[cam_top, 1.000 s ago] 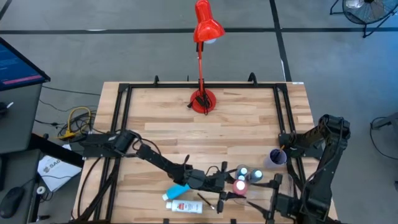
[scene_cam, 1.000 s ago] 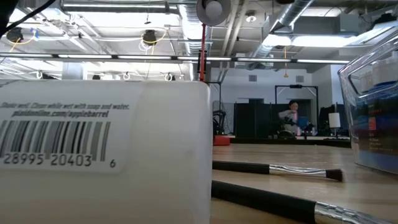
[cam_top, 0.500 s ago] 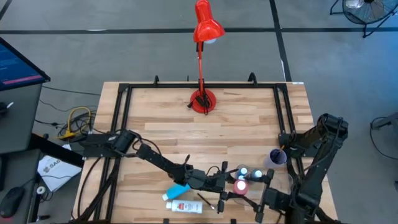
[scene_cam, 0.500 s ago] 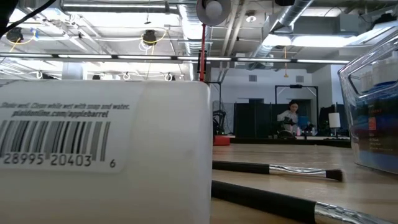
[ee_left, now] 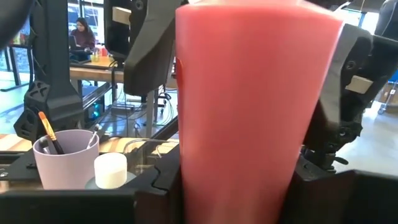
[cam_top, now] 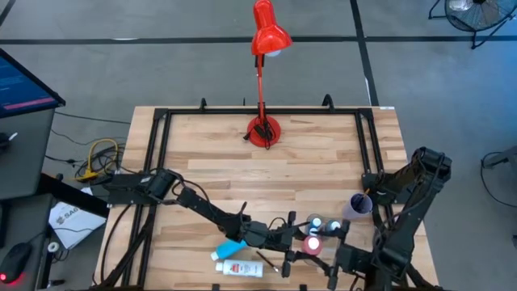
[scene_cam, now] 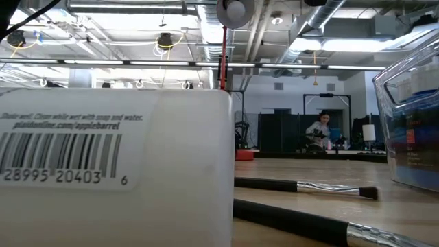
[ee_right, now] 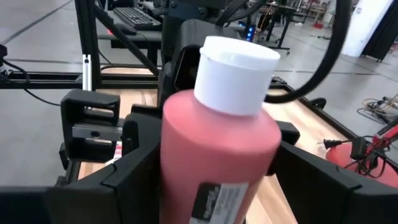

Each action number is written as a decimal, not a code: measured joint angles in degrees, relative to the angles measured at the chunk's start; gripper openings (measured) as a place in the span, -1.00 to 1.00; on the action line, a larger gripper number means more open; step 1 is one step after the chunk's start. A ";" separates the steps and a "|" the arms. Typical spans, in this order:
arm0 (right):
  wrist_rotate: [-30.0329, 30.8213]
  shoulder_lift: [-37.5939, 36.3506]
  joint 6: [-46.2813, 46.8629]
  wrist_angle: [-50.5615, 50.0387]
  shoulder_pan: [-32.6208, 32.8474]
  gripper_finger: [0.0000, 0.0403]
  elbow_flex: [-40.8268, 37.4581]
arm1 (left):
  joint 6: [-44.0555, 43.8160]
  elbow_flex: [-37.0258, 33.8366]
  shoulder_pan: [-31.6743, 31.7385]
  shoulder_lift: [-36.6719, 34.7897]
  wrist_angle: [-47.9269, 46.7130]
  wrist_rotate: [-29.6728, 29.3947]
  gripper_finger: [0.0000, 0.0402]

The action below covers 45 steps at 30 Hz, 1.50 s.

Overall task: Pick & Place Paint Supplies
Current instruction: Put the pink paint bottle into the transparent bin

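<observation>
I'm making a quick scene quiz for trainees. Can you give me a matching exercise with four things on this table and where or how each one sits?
Things:
1. pink-red bottle
2. lilac cup
3. red desk lamp
4. white bottle

States:
A. lying flat beside the blue tube
B. standing alone, far from both grippers
C. clamped in the left gripper
D. upright near the right arm, with a brush in it

Pairs: 1-C, 2-D, 3-B, 4-A
</observation>
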 joint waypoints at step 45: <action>14.81 0.00 26.79 -0.60 17.60 -0.15 -10.99 | -4.75 -13.59 -4.00 -15.02 -17.50 -17.64 0.36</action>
